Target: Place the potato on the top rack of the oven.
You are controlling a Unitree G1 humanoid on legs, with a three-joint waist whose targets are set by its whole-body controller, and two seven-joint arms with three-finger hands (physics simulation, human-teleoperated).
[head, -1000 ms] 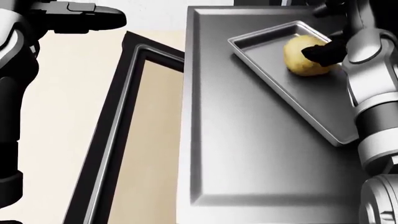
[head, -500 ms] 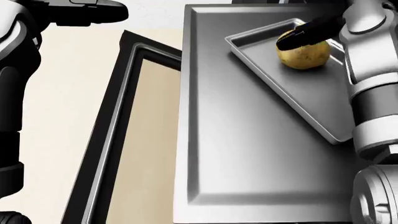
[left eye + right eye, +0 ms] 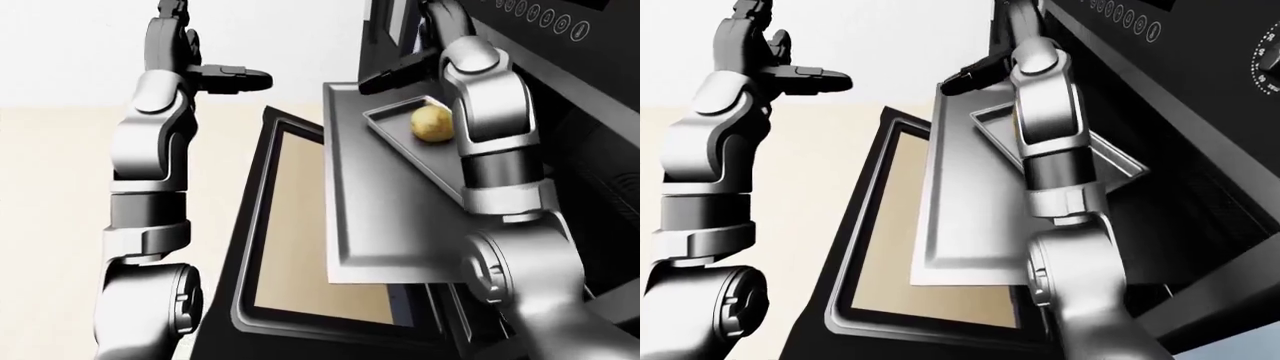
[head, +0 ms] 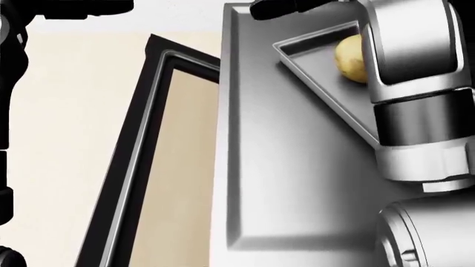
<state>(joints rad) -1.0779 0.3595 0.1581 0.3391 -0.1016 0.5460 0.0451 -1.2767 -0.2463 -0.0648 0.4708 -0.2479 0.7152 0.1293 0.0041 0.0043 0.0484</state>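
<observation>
The yellow potato (image 3: 432, 124) lies in a small metal tray (image 3: 392, 126) that rests on the pulled-out oven rack sheet (image 3: 385, 217). In the head view the potato (image 4: 347, 60) is half hidden behind my right forearm. My right hand (image 3: 388, 76) is open and empty, its dark fingers stretched out over the sheet's upper left corner, up and left of the potato and apart from it. My left hand (image 3: 236, 78) is open and empty, held high at the left, away from the oven.
The oven door (image 3: 300, 225) hangs open below and left of the sheet, its glass pane facing up. The oven's dark control panel (image 3: 1125, 16) runs along the upper right. Pale floor (image 4: 82, 122) lies to the left of the door.
My right hand has come off the potato and moved up and to the left. My right forearm now covers part of the potato in the head view. The potato stays in the tray.
</observation>
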